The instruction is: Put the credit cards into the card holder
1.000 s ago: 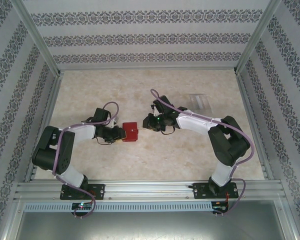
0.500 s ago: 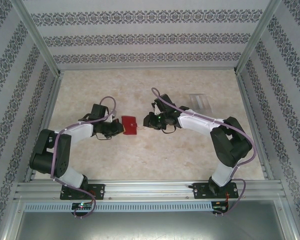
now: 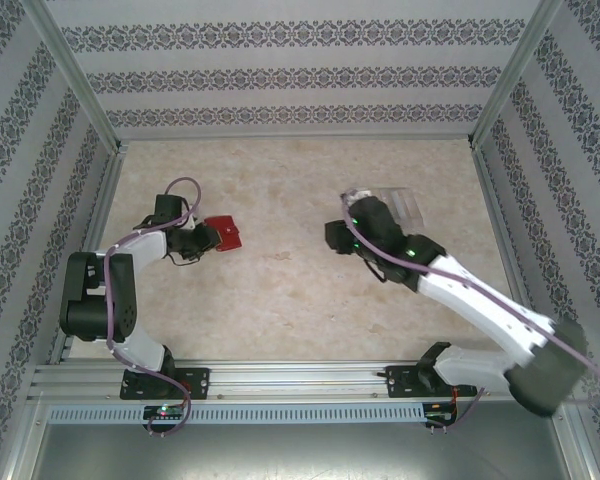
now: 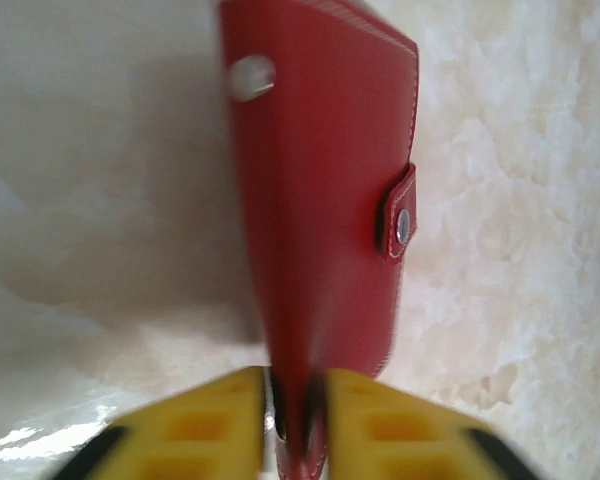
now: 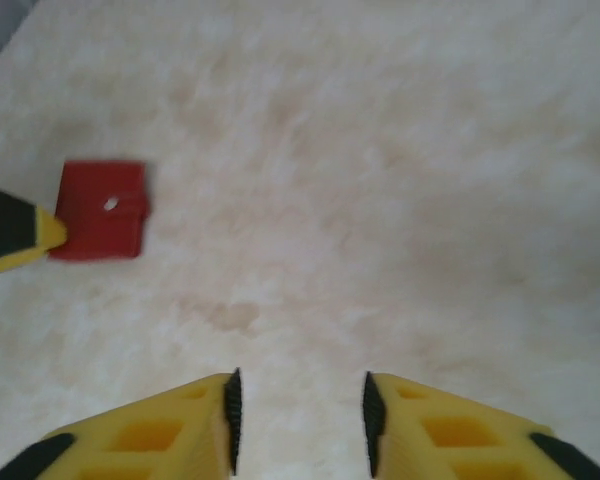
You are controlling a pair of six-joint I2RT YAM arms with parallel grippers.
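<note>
The red card holder (image 3: 225,235) is folded closed with its snap tab fastened, held just above the table at the left. My left gripper (image 3: 206,238) is shut on its left edge. In the left wrist view the card holder (image 4: 320,200) stands edge-up between the yellow fingers (image 4: 205,425), my left gripper (image 4: 298,420) clamped on it. The pale translucent credit cards (image 3: 402,205) lie at the back right, partly behind the right wrist. My right gripper (image 3: 336,238) hovers left of them, open and empty. My right gripper (image 5: 300,420) faces bare table, the card holder (image 5: 100,210) far left.
Patterned walls (image 3: 300,75) enclose the marbled table (image 3: 280,300) on three sides. A metal rail (image 3: 300,380) runs along the near edge by the arm bases. A left fingertip (image 5: 15,235) touches the card holder in the right wrist view.
The left arm carried the card holder to the left and farther back. The right arm swung away to the right toward the cards, and its jaws opened wider.
</note>
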